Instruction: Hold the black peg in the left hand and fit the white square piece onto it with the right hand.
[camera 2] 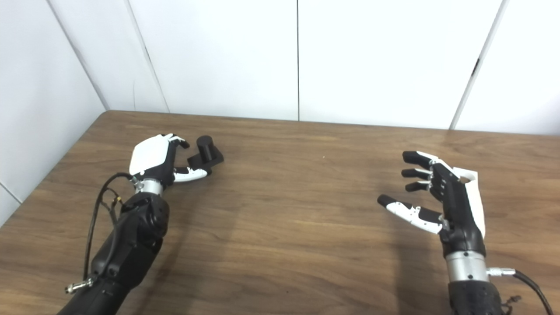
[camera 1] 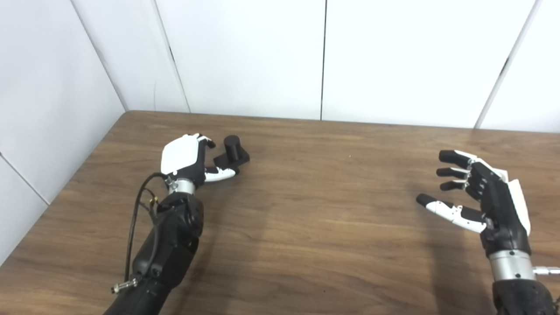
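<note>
While the peg [camera 1: 232,151] stands upright on the tabletop [camera 1: 315,210] at far left, the left hand [camera 1: 186,158] sits just beside it, fingers apart around nothing; the right hand [camera 1: 481,197] hovers well right, fingers spread, empty.

Between my left hand [camera 1: 186,157] and my right hand [camera 1: 479,197] the wooden table [camera 1: 315,210] lies bare, giving open passage across the middle and toward the near edge. The black peg [camera 1: 232,153] stands upright just beside my left hand's fingertips, blocking that far-left corner. White wall panels [camera 1: 245,57] close off the far edge and the left side.
</note>
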{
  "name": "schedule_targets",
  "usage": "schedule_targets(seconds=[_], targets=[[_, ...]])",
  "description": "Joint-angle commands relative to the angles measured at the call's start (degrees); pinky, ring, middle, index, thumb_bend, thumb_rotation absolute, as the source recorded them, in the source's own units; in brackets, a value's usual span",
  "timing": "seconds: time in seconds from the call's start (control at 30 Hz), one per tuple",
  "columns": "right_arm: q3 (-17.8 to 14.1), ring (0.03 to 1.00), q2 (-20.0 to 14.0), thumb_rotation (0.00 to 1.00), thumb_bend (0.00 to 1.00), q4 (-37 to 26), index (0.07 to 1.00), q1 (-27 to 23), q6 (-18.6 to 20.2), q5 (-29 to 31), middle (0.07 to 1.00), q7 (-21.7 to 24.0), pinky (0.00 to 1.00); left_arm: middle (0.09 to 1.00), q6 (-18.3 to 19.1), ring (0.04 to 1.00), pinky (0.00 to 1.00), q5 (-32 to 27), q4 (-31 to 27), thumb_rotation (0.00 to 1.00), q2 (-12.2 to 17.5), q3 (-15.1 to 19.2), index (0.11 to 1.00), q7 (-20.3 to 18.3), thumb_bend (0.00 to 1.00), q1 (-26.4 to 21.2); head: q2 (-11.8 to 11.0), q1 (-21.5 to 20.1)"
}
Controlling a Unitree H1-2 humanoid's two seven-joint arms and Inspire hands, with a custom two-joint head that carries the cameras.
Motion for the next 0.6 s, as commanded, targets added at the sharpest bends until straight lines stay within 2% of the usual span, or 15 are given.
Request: schedule_targets(seconds=[0.0,0.23,0.4,0.57], targets=[[-0.2,0.676,-0.2,0.0,0.63,-2.1,0.712,-1.4,-0.9,0.0,0.75,-0.1,0.55,0.91,-1.4,0.95,0.87,0.0,0.1,0.48,1.5,-0.4,0.714,2.4,0.86,-3.1,0.1,0.0],[-0.2,0.671,0.0,0.0,0.63,-2.0,0.711,-1.3,-0.8,-0.5,0.747,-0.4,0.54,0.909,-1.6,0.943,0.86,-0.8,3.7,0.48,1.4,-1.6,0.713,3.7,0.84,-4.1,0.0,-0.4],[-0.2,0.672,0.0,0.0,0.64,-1.8,0.706,-1.2,-1.3,-0.5,0.745,-0.4,0.54,0.908,-3.3,0.937,0.85,-2.8,7.4,0.44,0.9,-1.6,0.706,6.4,0.8,-5.0,0.1,-0.7],[-0.2,0.674,0.1,0.0,0.63,-2.4,0.704,-0.9,-1.3,-0.8,0.741,-0.6,0.54,0.892,-4.7,0.926,0.83,-3.9,10.7,0.41,1.0,-2.2,0.686,8.3,0.71,-5.8,0.3,-0.9]])
